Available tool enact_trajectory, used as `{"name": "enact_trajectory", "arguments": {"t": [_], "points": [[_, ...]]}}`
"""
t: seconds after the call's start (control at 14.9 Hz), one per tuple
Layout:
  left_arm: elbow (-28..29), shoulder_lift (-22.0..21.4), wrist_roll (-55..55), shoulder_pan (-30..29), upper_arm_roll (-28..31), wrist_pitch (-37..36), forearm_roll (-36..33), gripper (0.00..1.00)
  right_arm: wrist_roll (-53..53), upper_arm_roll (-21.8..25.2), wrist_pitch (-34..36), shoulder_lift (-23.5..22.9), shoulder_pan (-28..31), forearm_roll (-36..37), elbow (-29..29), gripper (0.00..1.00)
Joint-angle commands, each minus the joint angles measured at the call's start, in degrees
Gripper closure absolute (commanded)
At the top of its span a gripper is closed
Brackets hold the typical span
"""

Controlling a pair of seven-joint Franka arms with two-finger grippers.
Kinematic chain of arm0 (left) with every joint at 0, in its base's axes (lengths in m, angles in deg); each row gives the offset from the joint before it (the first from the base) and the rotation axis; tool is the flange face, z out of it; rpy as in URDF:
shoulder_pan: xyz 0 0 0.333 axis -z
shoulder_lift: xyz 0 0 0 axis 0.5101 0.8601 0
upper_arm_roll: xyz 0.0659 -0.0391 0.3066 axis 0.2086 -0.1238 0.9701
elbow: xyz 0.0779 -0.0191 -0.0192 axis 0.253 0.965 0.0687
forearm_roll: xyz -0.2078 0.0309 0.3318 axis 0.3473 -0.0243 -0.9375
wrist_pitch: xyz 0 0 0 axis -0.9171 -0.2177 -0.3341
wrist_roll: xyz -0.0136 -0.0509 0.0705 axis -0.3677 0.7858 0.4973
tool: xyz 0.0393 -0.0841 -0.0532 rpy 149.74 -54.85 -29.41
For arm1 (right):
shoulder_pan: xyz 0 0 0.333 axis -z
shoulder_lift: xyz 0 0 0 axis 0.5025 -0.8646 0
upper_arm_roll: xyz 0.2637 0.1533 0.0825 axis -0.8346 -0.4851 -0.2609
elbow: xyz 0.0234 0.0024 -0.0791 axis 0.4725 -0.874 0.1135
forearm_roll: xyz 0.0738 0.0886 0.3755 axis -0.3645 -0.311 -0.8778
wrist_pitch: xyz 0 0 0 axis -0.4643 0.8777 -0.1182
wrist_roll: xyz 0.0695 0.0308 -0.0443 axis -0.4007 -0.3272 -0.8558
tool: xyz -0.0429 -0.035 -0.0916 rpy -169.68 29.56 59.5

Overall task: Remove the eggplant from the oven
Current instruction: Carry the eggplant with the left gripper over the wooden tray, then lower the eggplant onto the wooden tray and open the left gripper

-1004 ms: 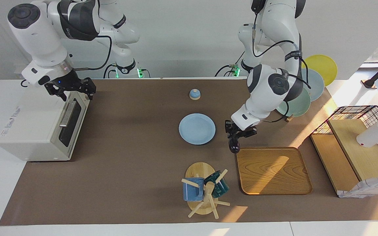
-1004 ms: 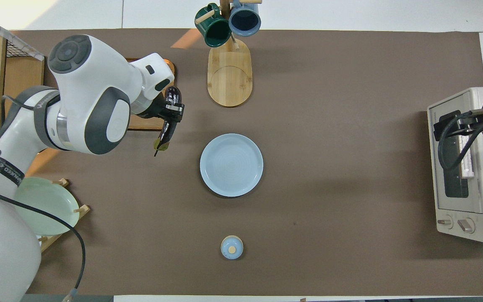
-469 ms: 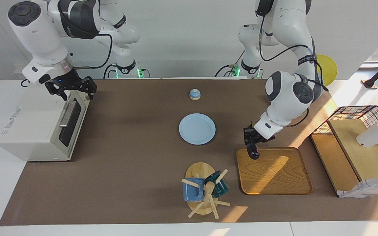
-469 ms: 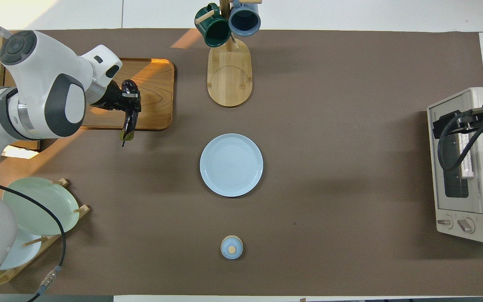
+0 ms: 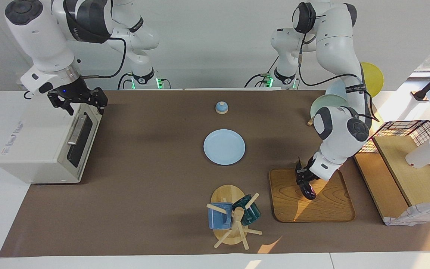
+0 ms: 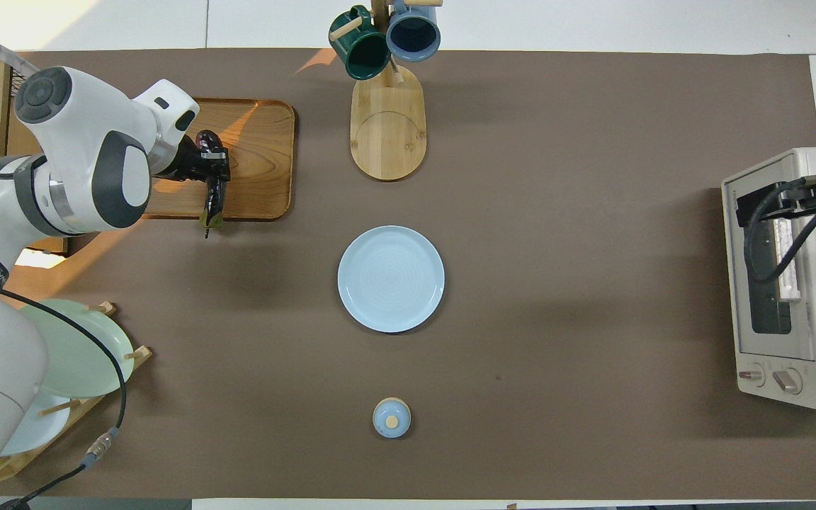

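The right gripper [image 5: 76,101] hangs just over the top front edge of the oven [image 5: 39,140], near the end of the door farthest from the robots. Its fingers are spread wide and hold nothing. Right under them the dark glass door is shut, with the metal bar handle [image 5: 76,129] just below.

Out past those fingers, in the middle of the brown mat, lies a light blue plate [image 5: 224,147]. A little blue lid [image 5: 221,107] sits closer to the robots than the plate.

The left gripper [image 5: 302,178] is over the wooden tray [image 5: 329,211] — its fingers pinch the eggplant [image 5: 308,189] tight. The eggplant is out of the oven, held above the tray, its thin stem end poking out past the tray's edge in the overhead view.

Beside the tray stands a mug rack [image 5: 231,220] with a blue mug and a dark teal mug.
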Motion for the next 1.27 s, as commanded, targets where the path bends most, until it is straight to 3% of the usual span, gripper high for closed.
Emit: {"name": "enact_trajectory", "arguments": {"t": [0.0, 0.8, 0.87, 0.94, 1.2], "points": [[-0.1, 0.4, 0.7, -0.3, -0.1, 2.3, -0.3, 1.00, 0.7, 0.2, 0.6, -0.6, 0.3, -5.7, 1.0, 0.00], [-1.0, 1.1, 0.1, -0.3, 0.0, 3.1, -0.5, 1.00, 0.7, 0.0, 1.1, -0.4, -0.4, -3.8, 0.9, 0.00], [-1.0, 1.1, 0.1, -0.2, 0.0, 3.1, -1.0, 0.90, 0.7, -0.1, 1.2, -0.4, -0.4, -3.8, 0.9, 0.00], [-1.1, 1.1, 0.1, -0.2, 0.0, 3.1, -2.1, 0.01, 0.7, -0.1, 1.2, -0.4, -0.2, -3.8, 0.9, 0.00], [-3.2, 0.9, 0.1, -0.2, 0.1, -0.2, -2.7, 0.00, 0.7, -0.1, 1.2, -0.3, -0.4, -3.8, 0.8, 0.00]]}}
